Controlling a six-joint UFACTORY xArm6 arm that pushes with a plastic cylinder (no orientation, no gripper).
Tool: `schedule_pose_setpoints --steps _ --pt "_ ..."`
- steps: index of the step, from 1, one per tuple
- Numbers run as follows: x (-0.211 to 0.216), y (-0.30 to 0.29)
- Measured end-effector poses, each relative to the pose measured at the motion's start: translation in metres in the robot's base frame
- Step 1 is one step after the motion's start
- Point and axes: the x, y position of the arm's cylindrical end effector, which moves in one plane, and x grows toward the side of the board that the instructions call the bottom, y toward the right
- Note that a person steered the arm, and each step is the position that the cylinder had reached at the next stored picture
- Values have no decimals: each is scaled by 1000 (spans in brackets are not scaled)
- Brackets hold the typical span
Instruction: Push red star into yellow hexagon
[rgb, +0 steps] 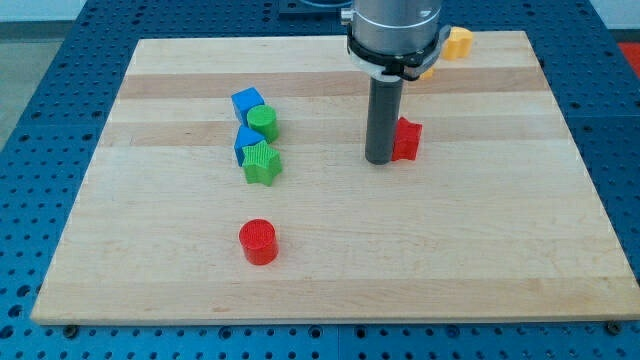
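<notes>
Resting on the tabletop (450, 250), my tip (379, 159) touches the red star's (407, 138) left side, right of frame centre. Yellow hexagon (456, 43): upper right, partly hidden. No pincer fitted.

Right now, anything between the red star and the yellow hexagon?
No block. In the camera view, bare board lies between the red star and the yellow hexagon; my tip touches the star's left side.
</notes>
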Motion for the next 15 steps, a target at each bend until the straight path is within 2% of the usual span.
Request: schedule_pose_setpoints --steps 3,4,7,9,13,14,15 --pt "-1 18" --pt "-1 42" --pt "-37 55" --pt "-38 77" --pt "-114 96" --pt "-80 96" --pt "15 95"
